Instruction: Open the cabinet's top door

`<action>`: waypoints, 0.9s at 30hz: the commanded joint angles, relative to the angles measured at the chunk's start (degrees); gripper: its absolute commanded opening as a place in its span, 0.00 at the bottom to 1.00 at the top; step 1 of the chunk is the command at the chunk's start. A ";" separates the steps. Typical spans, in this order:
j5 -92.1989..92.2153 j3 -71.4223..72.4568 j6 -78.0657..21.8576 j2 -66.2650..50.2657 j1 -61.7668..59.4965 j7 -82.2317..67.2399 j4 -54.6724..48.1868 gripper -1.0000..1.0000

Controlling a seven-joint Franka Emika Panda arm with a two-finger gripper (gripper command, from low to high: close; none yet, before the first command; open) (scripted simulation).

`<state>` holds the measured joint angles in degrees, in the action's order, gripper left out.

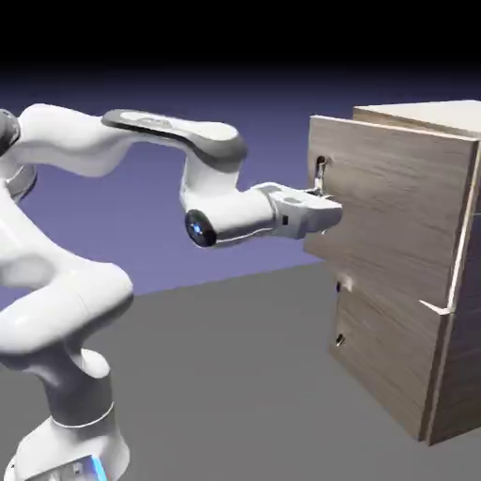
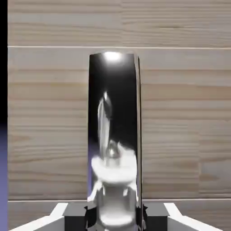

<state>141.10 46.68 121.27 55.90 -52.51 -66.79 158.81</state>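
The jaws of the gripper (image 2: 115, 217) are closed on the handle (image 2: 113, 113), one fingertip to each side of it, at 6 o'clock in the hand view. From there the handle, dark and mirror-bright (it throws back a pale, blurred reflection), runs toward 12 o'clock. Behind it, the wood grain of the top door (image 1: 399, 197) fills most of that view, with a strip of backdrop (image 2: 3, 171) at 9 o'clock.

In the exterior view, the top door is at 3 o'clock, slightly ajar, its handle side standing out from the cabinet (image 1: 427, 112). The hand hides part of the handle. Below, toward 4 o'clock, is the lower door (image 1: 390, 352), with its own small handle (image 1: 340, 339) near the left edge. The white arm (image 1: 70, 301) reaches in from 9 o'clock, its base (image 1: 70, 451) at 7 o'clock, above the grey surface (image 1: 225, 376).
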 commanded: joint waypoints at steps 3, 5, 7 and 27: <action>-6.54 -5.44 -7.42 0.12 0.14 0.21 3.00 0.00; -11.10 -8.97 -12.41 -0.22 -0.47 0.03 4.38 0.00; -15.81 -12.40 -17.39 -0.99 -1.54 -0.44 5.26 0.00; -63.47 -34.48 -56.86 -32.80 -15.93 -15.22 -13.17 0.00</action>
<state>77.59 12.20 64.37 23.10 -68.45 -82.03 145.64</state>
